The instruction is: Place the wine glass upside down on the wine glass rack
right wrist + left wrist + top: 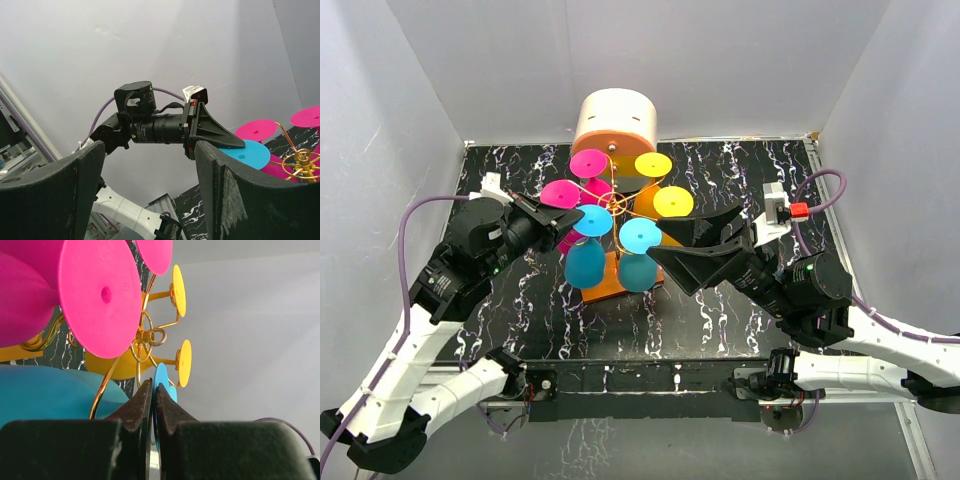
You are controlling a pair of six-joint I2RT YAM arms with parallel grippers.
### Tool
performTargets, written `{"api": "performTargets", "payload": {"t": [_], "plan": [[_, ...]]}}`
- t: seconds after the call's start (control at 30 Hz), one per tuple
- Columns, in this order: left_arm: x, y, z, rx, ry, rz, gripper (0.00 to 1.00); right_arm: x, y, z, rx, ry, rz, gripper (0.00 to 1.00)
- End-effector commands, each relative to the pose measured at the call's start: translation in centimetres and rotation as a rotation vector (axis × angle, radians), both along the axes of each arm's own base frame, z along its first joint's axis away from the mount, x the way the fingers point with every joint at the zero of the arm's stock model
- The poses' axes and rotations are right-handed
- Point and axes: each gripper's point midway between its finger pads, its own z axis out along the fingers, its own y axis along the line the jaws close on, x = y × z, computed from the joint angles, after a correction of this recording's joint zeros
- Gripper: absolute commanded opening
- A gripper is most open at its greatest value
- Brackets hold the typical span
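The wine glass rack (617, 203) is a gold wire stand on an orange base (603, 283) at the table's middle. Several glasses hang on it upside down: two magenta, two yellow, two blue. My left gripper (568, 222) is shut on the flat foot of the front-left blue wine glass (593, 220), whose bowl (585, 262) hangs below. In the left wrist view the jaws (154, 390) pinch the thin blue foot (161, 379) edge-on, beside the rack's hub (147, 335). My right gripper (670, 238) is open and empty, just right of the second blue glass (640, 236). It is also open in its own wrist view (150, 147).
A big cream-and-orange cylinder (616, 125) stands right behind the rack. Magenta feet (588, 163) and yellow feet (673, 201) fill the rack's back and right arms. The black marbled table (520, 300) is walled in white on three sides.
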Motion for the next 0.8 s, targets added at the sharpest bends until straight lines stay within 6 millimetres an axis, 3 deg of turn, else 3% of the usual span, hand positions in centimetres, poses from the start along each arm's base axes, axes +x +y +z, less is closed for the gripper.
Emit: {"api": "performTargets", "payload": {"t": [0.0,0.4,0.77], "plan": [[0.1,0.5,1.3,-0.035,-0.04,0.031,0.0,-0.1,-0.4,0.5,0.024,0.008,0.001,0.71],[0.4,0.5,0.8,-0.052,-0.037,0.046,0.0,-0.1,-0.2,0.6,0.023,0.013,0.006,0.71],[0.0,2.2,0.6,-0.056,-0.039,0.117,0.0,-0.2,-0.3,0.4,0.028,0.024,0.011,0.71]]}}
